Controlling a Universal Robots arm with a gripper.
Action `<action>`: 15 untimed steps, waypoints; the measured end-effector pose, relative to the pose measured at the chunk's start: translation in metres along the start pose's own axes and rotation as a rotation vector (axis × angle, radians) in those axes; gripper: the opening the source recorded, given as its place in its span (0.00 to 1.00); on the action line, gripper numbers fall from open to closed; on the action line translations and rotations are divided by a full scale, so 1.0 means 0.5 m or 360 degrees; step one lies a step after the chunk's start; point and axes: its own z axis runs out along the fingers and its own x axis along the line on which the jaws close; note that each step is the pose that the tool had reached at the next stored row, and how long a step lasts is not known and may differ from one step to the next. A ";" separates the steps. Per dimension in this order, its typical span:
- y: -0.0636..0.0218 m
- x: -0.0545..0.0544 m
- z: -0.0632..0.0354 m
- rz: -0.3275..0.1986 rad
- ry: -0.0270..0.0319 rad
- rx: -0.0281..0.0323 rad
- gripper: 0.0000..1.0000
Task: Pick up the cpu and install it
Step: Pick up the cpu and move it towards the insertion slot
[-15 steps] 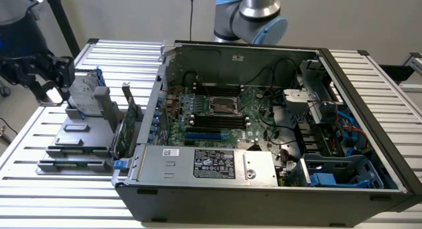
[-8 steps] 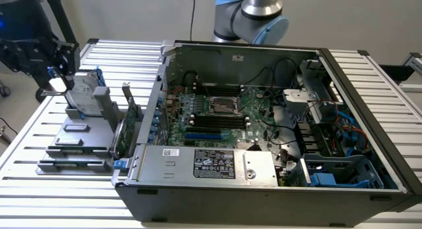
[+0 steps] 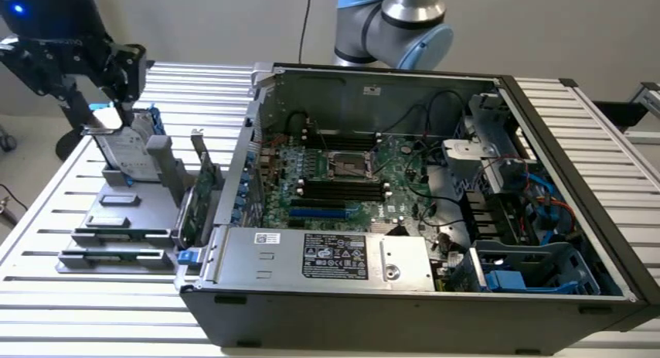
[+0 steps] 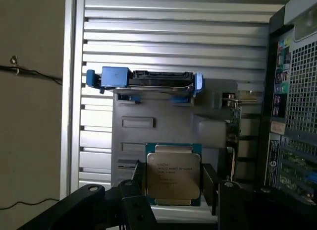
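tool [image 4: 173, 190] fingers closed on the cpu's edges, holding it. cpu is in the air above the grey parts tray [image 4: 133, 108], by the top of the blue-bracketed hard drive [image 4: 143, 79].

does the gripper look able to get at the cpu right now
Yes. In the wrist view the gripper already holds the cpu, a finger on either side, and nothing lies between them.
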 end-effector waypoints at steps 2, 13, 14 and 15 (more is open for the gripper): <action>-0.001 -0.018 -0.005 -0.0001 0.00017 -0.00009 0.54; -0.004 -0.117 -0.026 -0.0002 0.00076 -0.00073 0.54; -0.004 -0.126 -0.028 -0.0002 0.00079 -0.00081 0.54; -0.004 -0.135 -0.030 -0.0002 0.00084 -0.00086 0.54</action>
